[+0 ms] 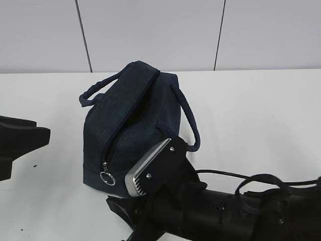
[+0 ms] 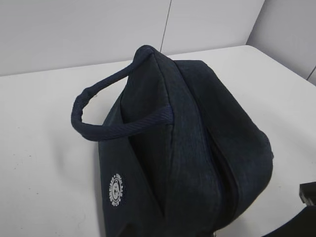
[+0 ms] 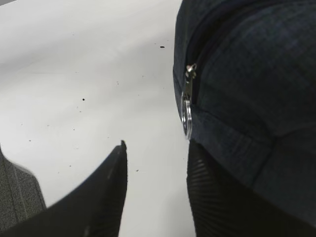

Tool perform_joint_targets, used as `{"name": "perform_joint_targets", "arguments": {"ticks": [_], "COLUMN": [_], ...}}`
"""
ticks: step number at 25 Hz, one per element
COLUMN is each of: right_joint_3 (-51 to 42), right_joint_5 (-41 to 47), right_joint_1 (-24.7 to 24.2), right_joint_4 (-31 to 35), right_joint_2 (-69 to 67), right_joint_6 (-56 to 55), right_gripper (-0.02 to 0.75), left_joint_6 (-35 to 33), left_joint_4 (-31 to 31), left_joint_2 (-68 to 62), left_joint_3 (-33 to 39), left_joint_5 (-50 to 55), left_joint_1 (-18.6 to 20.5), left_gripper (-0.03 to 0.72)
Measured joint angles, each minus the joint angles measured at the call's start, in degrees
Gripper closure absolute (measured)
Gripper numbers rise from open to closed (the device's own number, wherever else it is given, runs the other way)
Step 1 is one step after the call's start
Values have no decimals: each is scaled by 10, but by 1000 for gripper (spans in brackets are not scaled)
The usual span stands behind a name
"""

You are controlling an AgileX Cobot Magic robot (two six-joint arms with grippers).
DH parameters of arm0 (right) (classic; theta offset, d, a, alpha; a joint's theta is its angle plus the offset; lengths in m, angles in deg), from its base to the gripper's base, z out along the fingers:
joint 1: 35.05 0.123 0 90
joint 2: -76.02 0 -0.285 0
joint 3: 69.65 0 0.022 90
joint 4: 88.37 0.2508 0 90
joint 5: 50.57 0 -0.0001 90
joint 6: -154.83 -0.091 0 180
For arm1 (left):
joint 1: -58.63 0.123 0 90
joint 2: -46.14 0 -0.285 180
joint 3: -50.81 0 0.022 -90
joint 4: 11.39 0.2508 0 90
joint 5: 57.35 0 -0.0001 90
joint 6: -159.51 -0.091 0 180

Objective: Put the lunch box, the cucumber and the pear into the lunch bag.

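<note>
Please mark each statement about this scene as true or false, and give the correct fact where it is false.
1. The lunch bag is zipped shut. True: the zipper runs closed down to the ring pull at the bag's near end.
2. The right gripper is clamped on the ring pull. False: its fingers stand apart just below the pull, holding nothing.
3. The bag stands on a white table. True.
4. A pear lies on the table beside the bag. False: no fruit shows in any view.
5. The left gripper grips a bag handle. False: it sits apart from the bag at the left edge.
</note>
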Motion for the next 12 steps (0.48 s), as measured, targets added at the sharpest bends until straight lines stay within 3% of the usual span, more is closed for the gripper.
{"name": "perform_joint_targets", "arguments": {"ticks": [12], "right_joint_3": [44], "right_joint_5": [-8], "right_joint_1": [0], "right_joint_4": [27], "right_joint_2": [-53], "right_joint_6": [3], "right_gripper": [424], "left_joint_6": [0], "left_joint_4": [0], "left_joint_2": [0], "left_joint_3": [0], "left_joint_5": [0], "left_joint_1": [0], "left_gripper": [459]}}
